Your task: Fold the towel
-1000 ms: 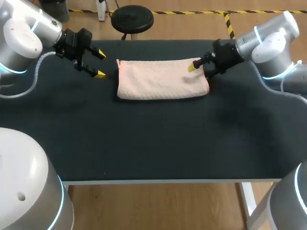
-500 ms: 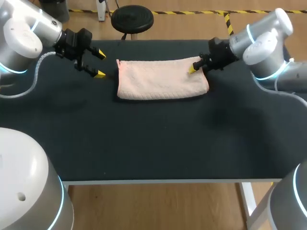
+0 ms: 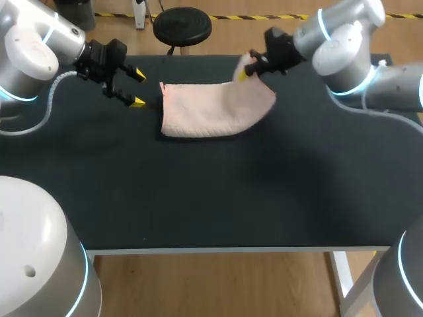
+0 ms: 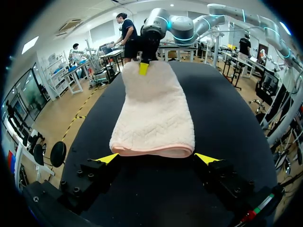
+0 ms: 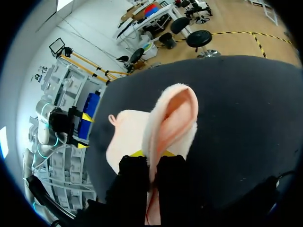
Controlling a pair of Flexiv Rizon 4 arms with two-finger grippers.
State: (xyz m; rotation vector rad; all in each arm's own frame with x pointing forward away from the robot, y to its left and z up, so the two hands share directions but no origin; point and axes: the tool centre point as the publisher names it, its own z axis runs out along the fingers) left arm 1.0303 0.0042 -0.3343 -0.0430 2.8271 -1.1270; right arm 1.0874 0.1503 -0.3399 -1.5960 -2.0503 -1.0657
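A pale pink towel (image 3: 205, 111) lies folded in a strip at the back of the table. Its right end is lifted and pulled leftward. My right gripper (image 3: 243, 71) is shut on that raised far right corner, above the table. In the right wrist view the towel (image 5: 173, 111) curls up between the closed fingers of the right gripper (image 5: 151, 153). My left gripper (image 3: 137, 88) stands open just left of the towel's left end, touching nothing. In the left wrist view the towel (image 4: 154, 113) stretches ahead of the open left gripper (image 4: 157, 159), with the right gripper (image 4: 143, 67) at its far end.
The black table top (image 3: 211, 191) spreads wide in front of the towel, down to its front edge (image 3: 231, 249). The rounded bases of my arms (image 3: 33, 257) bulk at the near corners.
The right gripper shut on the towel's far right corner, lifted it and carried it left, peeling that end off the table. The left arm stayed put.
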